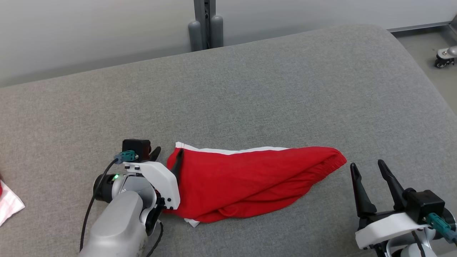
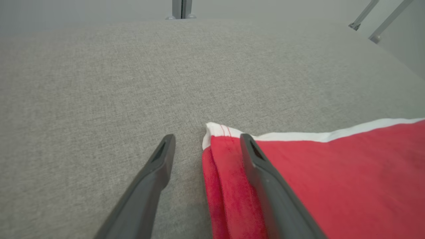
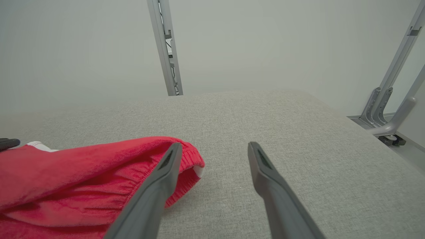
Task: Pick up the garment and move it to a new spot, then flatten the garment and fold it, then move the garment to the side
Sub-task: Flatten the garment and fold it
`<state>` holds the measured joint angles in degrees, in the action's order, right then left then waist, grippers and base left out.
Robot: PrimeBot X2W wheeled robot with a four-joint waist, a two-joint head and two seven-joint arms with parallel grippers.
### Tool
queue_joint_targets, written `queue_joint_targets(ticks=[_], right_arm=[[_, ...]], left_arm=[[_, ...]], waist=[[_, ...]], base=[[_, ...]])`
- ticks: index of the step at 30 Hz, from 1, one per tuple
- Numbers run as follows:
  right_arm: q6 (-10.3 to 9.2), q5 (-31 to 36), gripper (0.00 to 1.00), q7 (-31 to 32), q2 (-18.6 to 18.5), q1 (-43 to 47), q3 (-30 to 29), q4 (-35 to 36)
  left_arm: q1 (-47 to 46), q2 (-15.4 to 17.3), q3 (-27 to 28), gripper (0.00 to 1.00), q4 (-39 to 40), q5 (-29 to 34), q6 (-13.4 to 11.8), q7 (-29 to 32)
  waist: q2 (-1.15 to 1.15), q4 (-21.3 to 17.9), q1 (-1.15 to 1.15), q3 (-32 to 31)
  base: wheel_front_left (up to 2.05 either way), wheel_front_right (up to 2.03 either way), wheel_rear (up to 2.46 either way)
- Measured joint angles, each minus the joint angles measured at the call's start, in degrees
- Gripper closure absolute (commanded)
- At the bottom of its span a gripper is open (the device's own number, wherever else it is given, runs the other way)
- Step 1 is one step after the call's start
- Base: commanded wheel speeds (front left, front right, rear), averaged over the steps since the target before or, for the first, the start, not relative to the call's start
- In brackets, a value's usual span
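**2 wide-open grippers flanking a red garment (image 1: 250,182) on grey fabric**

1 red garment with a white trim is lying crumpled in a long wedge on a grey fabric surface (image 1: 250,89), in the near half of it. Its white-trimmed corner is pointing left and its gathered elastic end is pointing right.

The left gripper (image 1: 168,151) is sitting at that left corner with its 2 dark fingers (image 2: 259,172) spread wide. 1 finger is lying over the red cloth and the other is standing over bare grey fabric just left of it, so the corner is lying between them, ungripped. Whether the finger is pressing the cloth cannot be told.

The right gripper (image 1: 367,164) is hanging just right of the gathered end, slightly nearer, with its fingers also spread wide, holding nothing and touching no cloth.

A white cloth (image 1: 9,205) is peeking in at the near left edge. A grey metal post (image 1: 206,25) is standing beyond the far edge, and a caster wheel (image 1: 442,59) is showing on the floor at the far right.
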<state>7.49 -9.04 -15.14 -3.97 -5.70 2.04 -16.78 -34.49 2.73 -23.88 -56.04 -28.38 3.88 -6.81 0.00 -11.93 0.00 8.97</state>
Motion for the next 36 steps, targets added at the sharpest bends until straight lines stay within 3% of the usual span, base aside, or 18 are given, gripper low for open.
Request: queue_joint_targets(ticks=[5, 11, 12, 13, 15, 16, 23, 30, 32, 36], right_arm=[[0.01, 0.0, 0.0, 0.0, 0.5, -0.8, 0.3, -0.1], [0.01, 0.0, 0.0, 0.0, 0.7, -1.2, 0.7, -0.3], [0.01, 0.0, 0.0, 0.0, 0.7, -1.3, 0.7, -0.4], [0.0, 0.0, 0.0, 0.0, 0.7, -1.3, 0.7, -0.4], [0.01, 0.0, 0.0, 0.0, 0.8, -1.3, 0.8, -0.5], [0.0, 0.0, 0.0, 0.0, 0.8, -1.3, 0.7, -0.5], [0.0, 0.0, 0.0, 0.0, 0.8, -1.3, 0.3, -0.6], [0.0, -0.1, 0.0, 0.0, 0.9, -1.7, -0.5, -0.5], [0.0, -0.1, 0.0, 0.0, 1.0, -1.9, -0.5, -0.5], [0.01, -0.1, 0.0, 0.0, 1.0, -2.0, -0.7, -0.5]], left_arm=[[-1.1, 0.0, -4.2, 0.0, -2.6, -4.1, 0.6, 5.9], [-1.7, 0.0, -8.4, 0.0, -1.9, -7.6, 1.1, 8.4], [-1.7, 0.0, -9.0, 0.06, -1.8, -8.0, 1.1, 8.4], [-1.9, 0.0, -9.7, 0.26, -1.7, -8.1, 1.1, 8.3], [-2.1, 0.1, -11.0, 0.83, -1.7, -8.3, 1.1, 8.2], [-2.1, 0.1, -11.5, 1.0, -1.5, -8.6, 1.1, 7.6], [-2.8, 0.0, -14.4, 1.0, -1.8, -9.2, 1.1, 5.0], [-9.4, 1.8, -14.0, 1.0, -0.5, -4.7, -3.1, -7.3], [-11.3, 2.5, -13.1, 1.0, 2.0, -3.0, -4.6, -8.1], [-12.3, 4.3, -6.6, 1.0, 17.8, 2.5, -7.0, -8.3]], waist=[[0.0, 0.6, 0.0, 0.2], [0.0, 0.8, 0.0, 0.7], [0.0, 0.8, 0.0, 0.7], [0.0, 0.8, 0.0, 0.8], [0.0, 0.7, 0.0, 0.8], [0.0, 0.7, 0.0, 0.9], [0.0, 0.9, 0.0, 1.2], [0.0, 2.2, 0.0, 1.2], [0.0, 2.7, 0.0, 0.9], [0.0, 4.0, 0.0, 0.4]], base=[[0.0, 0.0, 0.0], [0.0, 0.0, 0.0], [0.0, 0.0, 0.0], [0.0, 0.0, 0.0], [0.0, 0.0, 0.0], [0.0, 0.0, 0.0], [0.0, 0.0, 0.0], [0.0, 0.0, 0.0], [0.0, 0.0, 0.0], [0.0, 0.0, 0.0]])
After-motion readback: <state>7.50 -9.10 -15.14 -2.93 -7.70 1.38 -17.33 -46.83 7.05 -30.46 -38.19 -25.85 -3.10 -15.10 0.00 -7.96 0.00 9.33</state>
